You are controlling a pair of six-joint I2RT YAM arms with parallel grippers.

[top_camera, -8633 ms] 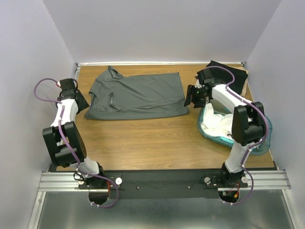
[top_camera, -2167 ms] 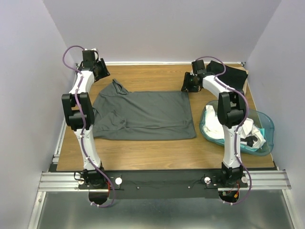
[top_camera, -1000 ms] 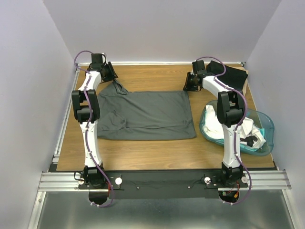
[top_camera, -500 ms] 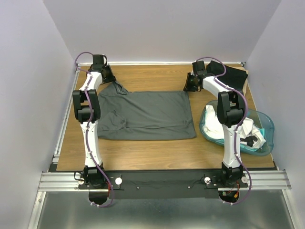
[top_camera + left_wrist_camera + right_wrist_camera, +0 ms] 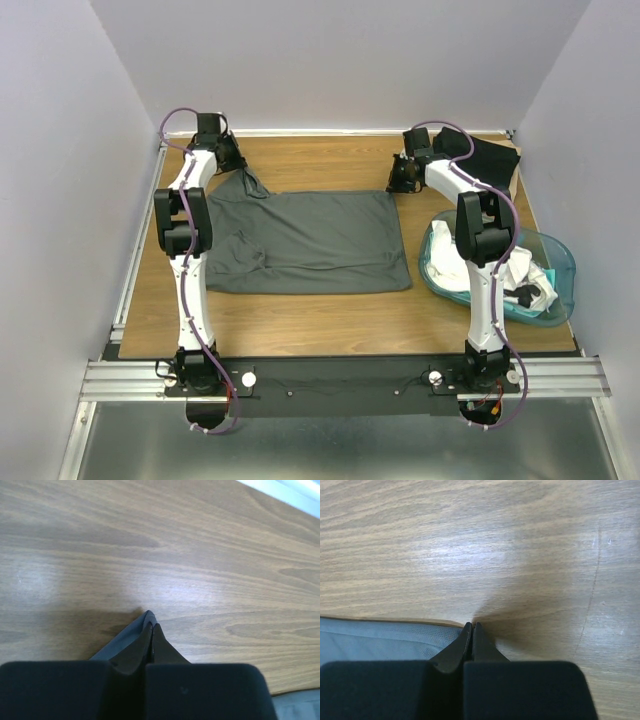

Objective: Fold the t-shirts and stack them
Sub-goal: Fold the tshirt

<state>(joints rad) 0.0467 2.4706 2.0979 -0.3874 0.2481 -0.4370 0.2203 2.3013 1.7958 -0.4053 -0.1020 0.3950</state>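
The left pincer (image 5: pixel 226 158) is at the far left of the counter (image 5: pixel 330 312), its jaws pressed together on a peak of the dark grey t-shirt (image 5: pixel 300 240) by the collar. The left wrist view shows that grey point drawn up between the tips. The shirt lies spread flat across the middle of the counter, collar end left and hem right.

The right pincer (image 5: pixel 398 179) is clamped narrow on the shirt's far right hem corner, and the fabric edge runs right into its tips in the right wrist view. With both far corners pinched, the hold looks set for carrying the far edge toward the near edge as a first fold.

At the far right corner a black t-shirt (image 5: pixel 492 155) lies folded flat, apparently done. Near it on the right, the teal tub (image 5: pixel 560 262) holds the white t-shirts (image 5: pixel 445 266).

Count: one grey shirt, one black, one tub, two pincers. The heaped whites cannot be counted.
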